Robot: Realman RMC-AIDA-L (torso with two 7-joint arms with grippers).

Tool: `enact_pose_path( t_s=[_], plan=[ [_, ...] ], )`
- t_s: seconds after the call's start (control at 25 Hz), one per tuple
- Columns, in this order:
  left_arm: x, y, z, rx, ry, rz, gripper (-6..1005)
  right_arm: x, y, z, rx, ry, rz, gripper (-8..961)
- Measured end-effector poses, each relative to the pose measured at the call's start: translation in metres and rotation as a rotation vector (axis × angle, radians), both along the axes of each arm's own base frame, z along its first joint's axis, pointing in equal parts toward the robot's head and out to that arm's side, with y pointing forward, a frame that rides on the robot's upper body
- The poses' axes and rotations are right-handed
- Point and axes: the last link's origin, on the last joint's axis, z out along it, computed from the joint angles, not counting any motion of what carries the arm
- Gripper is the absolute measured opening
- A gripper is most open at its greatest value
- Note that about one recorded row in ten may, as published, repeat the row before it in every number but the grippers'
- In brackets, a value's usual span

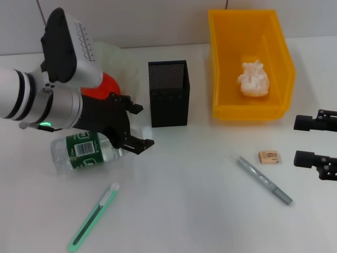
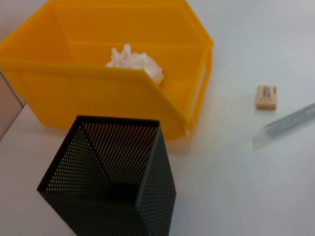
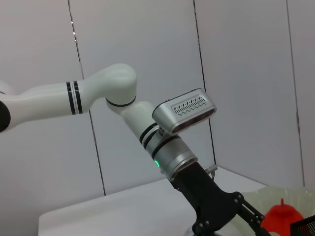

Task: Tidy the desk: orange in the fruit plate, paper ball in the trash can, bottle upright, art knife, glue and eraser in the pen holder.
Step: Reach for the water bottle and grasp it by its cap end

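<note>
We find the left pincer point(image 1: 132, 126) spread wide, empty, over the bottle point(image 1: 84, 151) lying flat on the desk point(image 1: 200, 211). Risk: round bottle rolls onto art knife point(image 1: 95, 216) if nudged.

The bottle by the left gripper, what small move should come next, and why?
Probably lower the left gripper a little so its open jaws straddle the bottle, then close. The bottle lies on its side on the table, right beside the jaws, not yet gripped. The right gripper waits open above the table's right side.
</note>
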Motion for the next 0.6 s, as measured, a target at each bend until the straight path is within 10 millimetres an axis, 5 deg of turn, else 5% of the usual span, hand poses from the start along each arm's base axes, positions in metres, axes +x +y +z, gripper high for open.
enact_pose_path(
  t_s=[0.6],
  plan=[
    [0.002, 0.007, -0.012, 0.041, 0.177, -0.029, 752, 0.001, 0.0, -0.003, -0.009, 0.019, -0.01, 675]
  ],
)
